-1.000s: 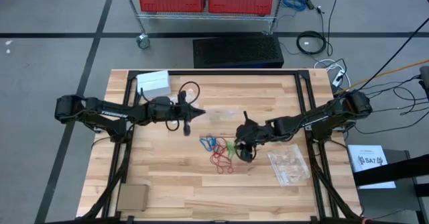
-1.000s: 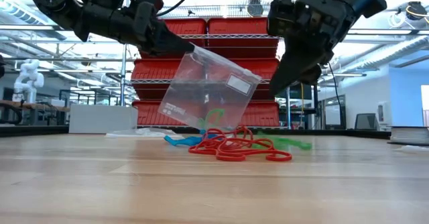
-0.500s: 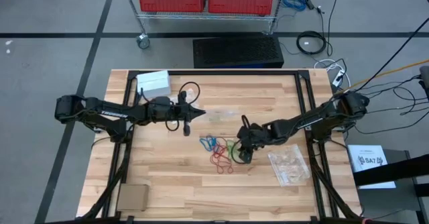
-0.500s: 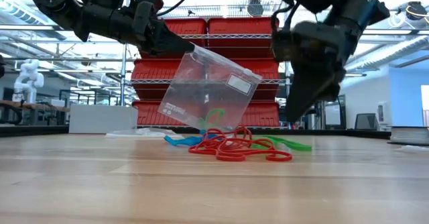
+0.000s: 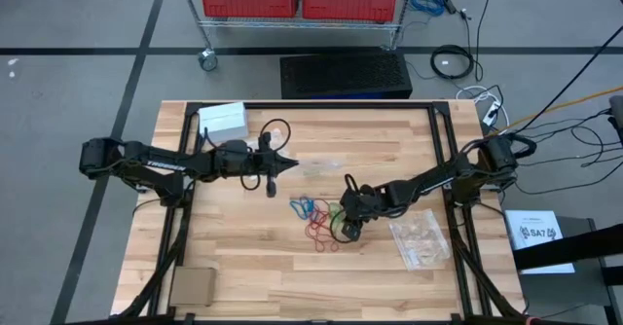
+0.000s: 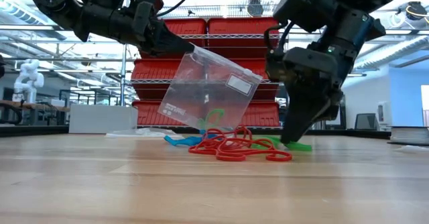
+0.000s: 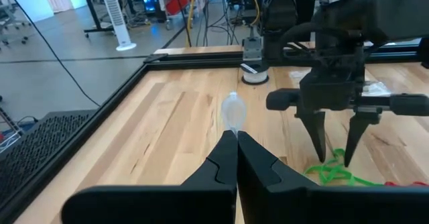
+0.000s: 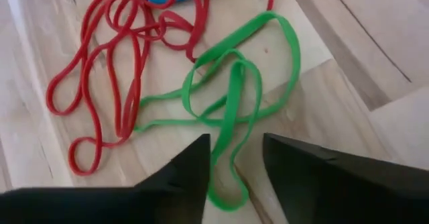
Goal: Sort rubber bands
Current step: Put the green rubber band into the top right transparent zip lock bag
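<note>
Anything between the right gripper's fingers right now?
Yes. In the right wrist view a loop of the green rubber bands runs into the gap of the open right gripper, with bare wooden table beneath. Nothing else lies there.

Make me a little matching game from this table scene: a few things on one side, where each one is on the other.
1. clear bag
2. green rubber bands
3. red rubber bands
4. white box

A. lying on the table near its far left corner
B. between the open tips of the right end effector
C. pinched in the shut left end effector
D. tangled on the wood beside the green ones

Pairs: 1-C, 2-B, 3-D, 4-A
</note>
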